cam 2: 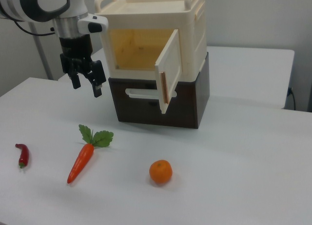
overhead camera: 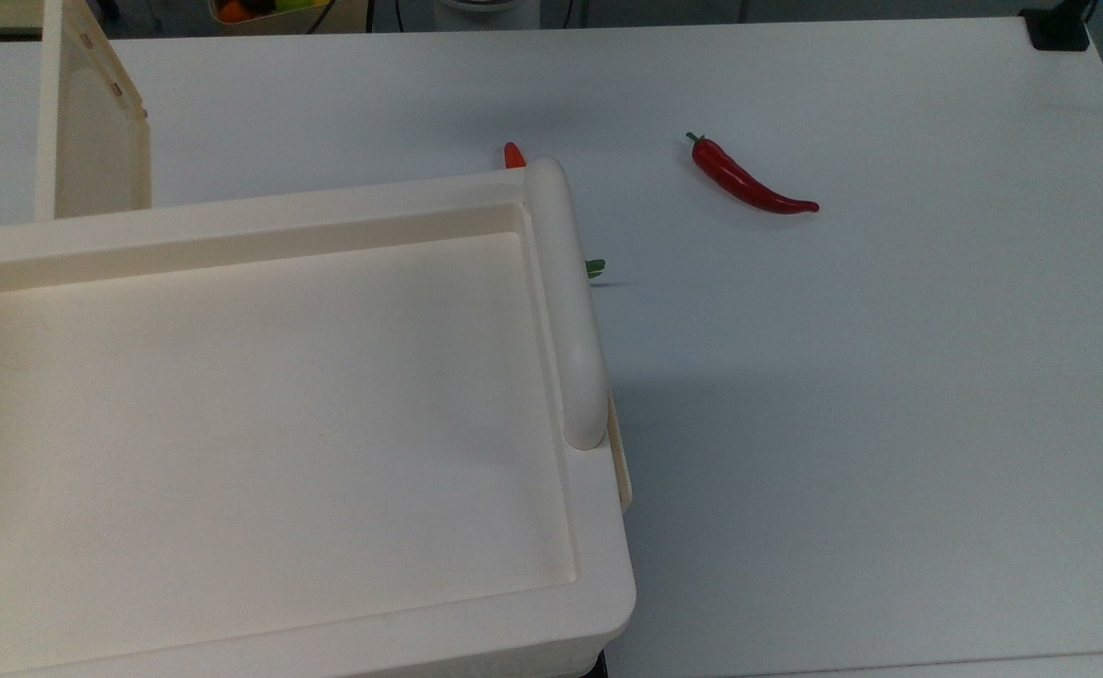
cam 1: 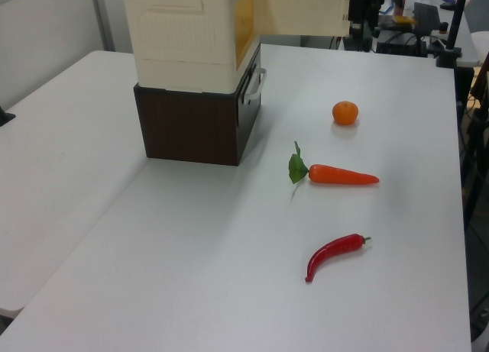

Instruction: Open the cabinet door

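The cream-white cabinet [cam 2: 195,30] stands on a dark brown base, its recessed top's rim [overhead camera: 325,202] filling the top view's left. The cabinet door [cam 2: 168,69] is swung wide open, edge-on toward the right view's camera, showing a yellowish inside. In the top view the cabinet door [overhead camera: 89,141] stands at the upper left; in the left view the cabinet door [cam 1: 302,12] juts out to the cabinet's [cam 1: 183,39] right. My gripper [cam 2: 87,86] hangs open and holds nothing, at the cabinet's left in the right view, apart from the door.
A carrot [cam 2: 82,159], an orange [cam 2: 161,171] and a red chili [cam 2: 22,155] lie on the white table before the cabinet. The brown base [cam 2: 185,105] carries a white drawer handle [cam 2: 141,93]. A thick rounded bar [overhead camera: 575,301] runs along the cabinet top.
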Controlling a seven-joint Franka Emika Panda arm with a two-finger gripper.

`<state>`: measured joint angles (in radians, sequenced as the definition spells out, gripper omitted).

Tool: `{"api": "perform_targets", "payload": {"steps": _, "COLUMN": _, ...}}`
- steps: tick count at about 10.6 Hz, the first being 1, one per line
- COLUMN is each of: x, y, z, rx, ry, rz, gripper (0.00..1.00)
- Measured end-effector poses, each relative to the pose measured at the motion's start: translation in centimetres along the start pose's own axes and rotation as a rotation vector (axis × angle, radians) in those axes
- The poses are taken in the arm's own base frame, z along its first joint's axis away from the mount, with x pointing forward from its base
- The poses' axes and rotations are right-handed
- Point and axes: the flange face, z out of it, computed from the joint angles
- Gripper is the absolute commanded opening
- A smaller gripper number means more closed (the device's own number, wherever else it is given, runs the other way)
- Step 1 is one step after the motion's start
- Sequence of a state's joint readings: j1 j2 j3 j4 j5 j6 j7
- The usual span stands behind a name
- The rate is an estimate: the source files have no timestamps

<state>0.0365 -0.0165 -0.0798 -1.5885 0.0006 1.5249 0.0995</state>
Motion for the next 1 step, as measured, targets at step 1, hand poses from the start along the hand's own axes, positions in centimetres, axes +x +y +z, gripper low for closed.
{"api": "perform_targets", "payload": {"steps": 1, "x": 0.03, "y": 0.02, "z": 0.05, "rx": 0.000, "ry": -0.001, "rz": 0.000, "gripper": 1.00}}
